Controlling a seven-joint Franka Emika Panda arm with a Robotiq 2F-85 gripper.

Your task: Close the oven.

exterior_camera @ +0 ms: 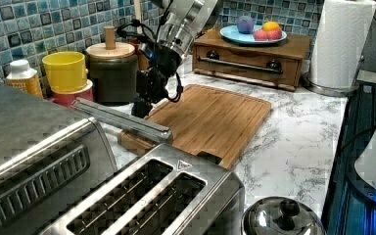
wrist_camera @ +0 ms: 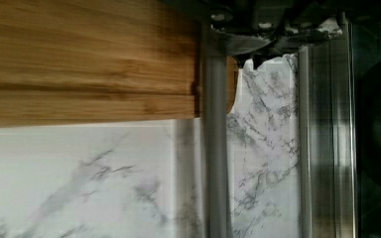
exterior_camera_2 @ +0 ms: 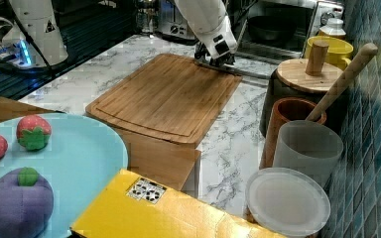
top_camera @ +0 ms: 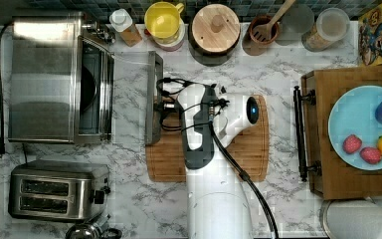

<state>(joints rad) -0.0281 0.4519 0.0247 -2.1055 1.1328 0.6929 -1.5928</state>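
In the top view the steel oven [top_camera: 42,79] stands at the left with its glass door [top_camera: 129,94] folded down flat over the marble. The door's metal bar handle [top_camera: 154,99] lies along the cutting board's edge. My gripper [top_camera: 163,107] is right at this handle, near its middle. The left view has the gripper [exterior_camera: 144,105] low behind the handle [exterior_camera: 122,120], beyond the oven [exterior_camera: 24,147]. From the right view the gripper [exterior_camera_2: 213,62] sits at the board's far edge, before the oven [exterior_camera_2: 278,25]. In the wrist view the handle [wrist_camera: 217,158] runs straight under the gripper base.
A two-slot toaster [top_camera: 54,191] stands beside the oven. The wooden cutting board [top_camera: 248,154] lies under my arm. A bottle, a yellow cup [top_camera: 164,22] and canisters line the back wall. A wooden crate [top_camera: 328,149] carries a plate of toy fruit.
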